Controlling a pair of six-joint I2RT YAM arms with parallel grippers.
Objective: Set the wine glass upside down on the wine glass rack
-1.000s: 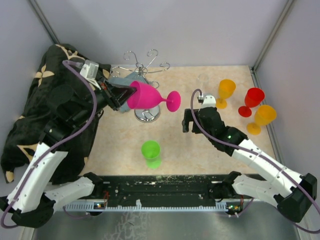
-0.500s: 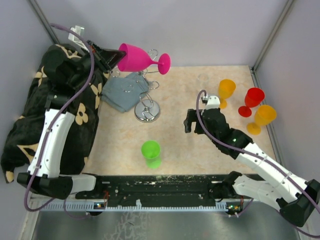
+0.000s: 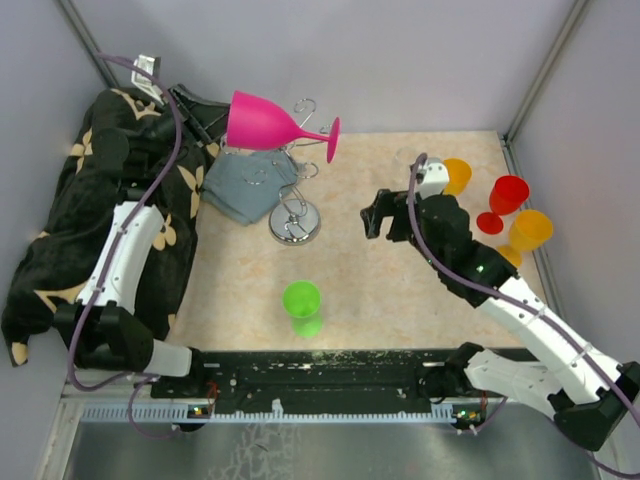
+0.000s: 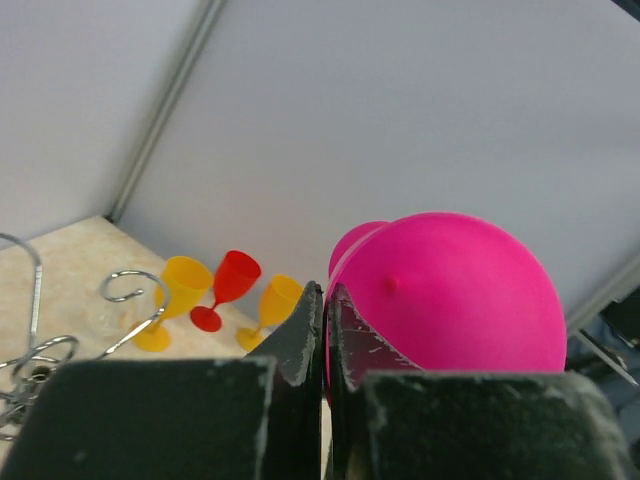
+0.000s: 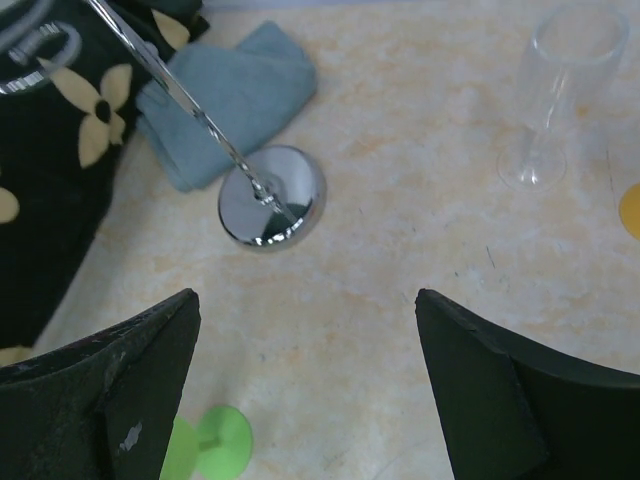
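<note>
The left gripper (image 4: 325,300) fills the near bottom of the view, its two dark fingers (image 4: 298,345) pressed almost together on the wall of a pink wine glass (image 4: 450,300). The round pink bowl bulges to the right of the fingers, and part of its foot peeks out behind it. At the lower left, curled loops of a wire rack (image 4: 130,285) stand over a beige table (image 4: 75,255). Farther off, a red glass (image 4: 230,285) stands between two orange glasses (image 4: 175,300), close together. Grey walls (image 4: 400,100) rise behind.
</note>
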